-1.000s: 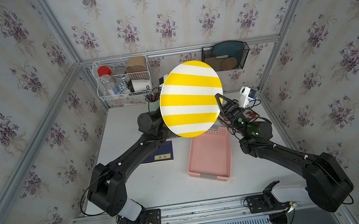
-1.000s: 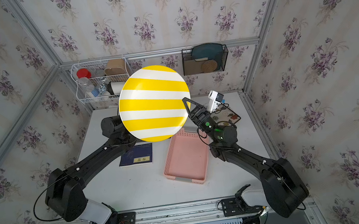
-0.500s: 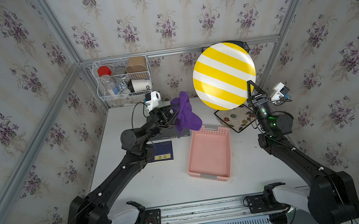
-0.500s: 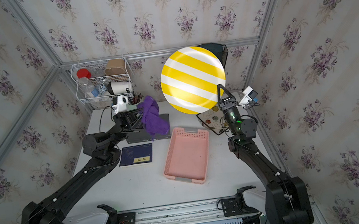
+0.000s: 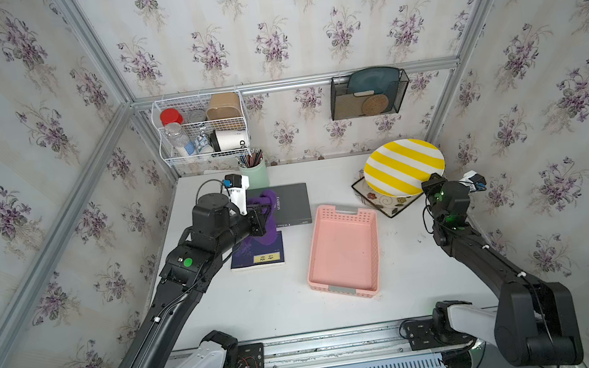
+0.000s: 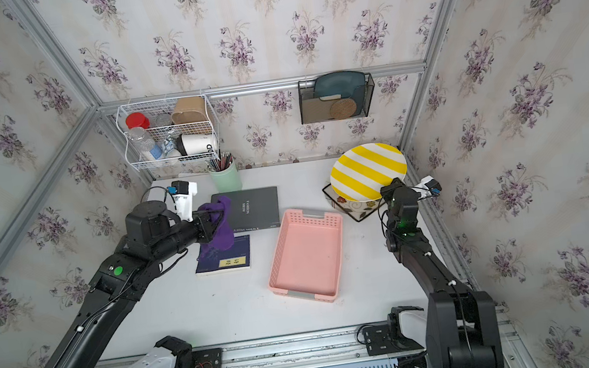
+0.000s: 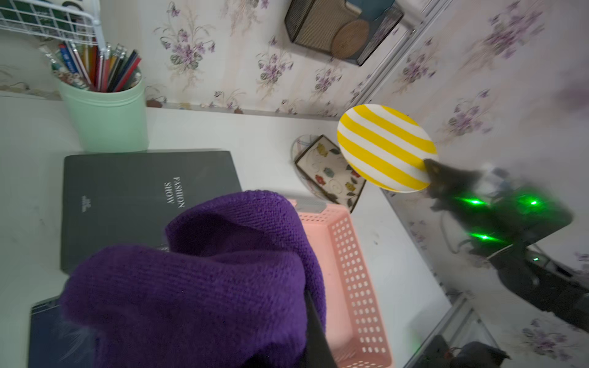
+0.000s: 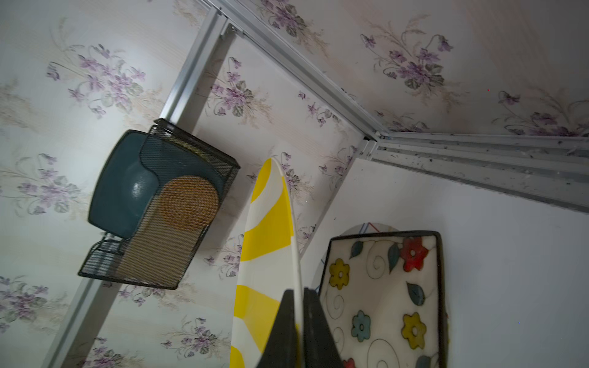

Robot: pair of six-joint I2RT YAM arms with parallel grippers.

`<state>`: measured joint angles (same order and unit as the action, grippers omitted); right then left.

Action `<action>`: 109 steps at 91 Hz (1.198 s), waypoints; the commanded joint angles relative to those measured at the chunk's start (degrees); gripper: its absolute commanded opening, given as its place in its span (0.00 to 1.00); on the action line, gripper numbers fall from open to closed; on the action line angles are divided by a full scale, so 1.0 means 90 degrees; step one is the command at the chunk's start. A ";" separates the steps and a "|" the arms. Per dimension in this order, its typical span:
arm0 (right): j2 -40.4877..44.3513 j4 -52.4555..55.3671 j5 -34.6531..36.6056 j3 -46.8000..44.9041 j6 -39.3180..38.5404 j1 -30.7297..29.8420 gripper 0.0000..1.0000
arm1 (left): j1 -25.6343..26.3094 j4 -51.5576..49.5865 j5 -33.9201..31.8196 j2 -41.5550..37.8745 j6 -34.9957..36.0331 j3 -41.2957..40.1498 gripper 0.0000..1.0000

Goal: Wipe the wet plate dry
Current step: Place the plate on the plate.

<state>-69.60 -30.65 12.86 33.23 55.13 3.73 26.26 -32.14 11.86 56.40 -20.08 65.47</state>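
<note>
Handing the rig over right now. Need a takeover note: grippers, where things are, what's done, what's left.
Grippers: left gripper shut on the cloth; right gripper shut on the plate at its rim.
Where: cloth hangs above the books; plate is tilted over the floral tray in the far right corner, contact unclear.
Done: both things gripped.
Left: cloth and plate are well apart and dryness can't be judged. Probably set them both down.
</note>
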 commanded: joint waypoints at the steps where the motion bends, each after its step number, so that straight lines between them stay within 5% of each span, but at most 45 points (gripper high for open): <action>1: -0.0519 -0.0752 -0.0049 0.0151 -0.0013 0.0099 0.00 | 0.0007 -0.0425 -0.0647 0.0006 0.0605 -0.0204 0.00; 45: -0.2833 -0.1457 -0.0765 0.0445 0.0571 0.0269 0.01 | 0.0027 0.0473 0.0016 0.0902 0.0095 -0.1276 0.00; 52: -0.2886 -0.1447 -0.0712 0.0227 0.0596 0.0270 0.18 | 0.0031 0.0741 0.0048 0.1282 0.0026 -0.1477 0.03; 65: -0.2664 -0.0795 -0.0643 0.0150 0.0319 0.0315 0.80 | 0.0041 0.0466 -0.0029 0.2227 0.0018 -0.1272 0.30; 73: -0.2261 0.0030 -0.0451 0.0302 -0.0052 0.0318 0.96 | 0.0051 0.0161 -0.0264 0.2668 0.0093 -0.1049 0.52; 86: -0.1576 0.1085 -0.0184 0.0462 -0.0361 0.0318 1.00 | 0.0109 -0.0879 -0.0583 0.3383 0.0204 -0.0461 0.86; 109: -0.0429 0.1446 -0.0528 0.0156 -0.0804 0.0318 1.00 | 0.0119 -0.1624 -0.0283 0.3063 0.0194 0.0002 0.88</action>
<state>-76.16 -20.93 9.37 34.76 51.70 6.66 27.38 -42.54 7.55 87.09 -18.98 64.29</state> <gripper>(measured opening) 0.998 0.880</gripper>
